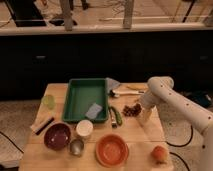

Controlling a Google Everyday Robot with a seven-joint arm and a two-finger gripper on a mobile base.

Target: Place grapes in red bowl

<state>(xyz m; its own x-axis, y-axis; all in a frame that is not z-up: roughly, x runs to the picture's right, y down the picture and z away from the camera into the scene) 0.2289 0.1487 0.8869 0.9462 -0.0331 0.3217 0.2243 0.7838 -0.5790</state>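
The grapes (132, 109), a small dark maroon bunch, lie on the wooden table (137, 132) right of centre. My gripper (144, 114) hangs at the end of the white arm (161, 87) that comes in from the right. It points down just right of the grapes, close to them, and it is open with nothing held. The red bowl (111, 150), orange-red and empty, sits near the table's front edge, below and left of the grapes.
A green tray (82, 95) holding a blue sponge (93, 111) fills the table's middle. Nearby are a green vegetable (116, 116), a white cup (84, 128), a metal cup (76, 146), a dark maroon bowl (57, 136) and an orange fruit (159, 153).
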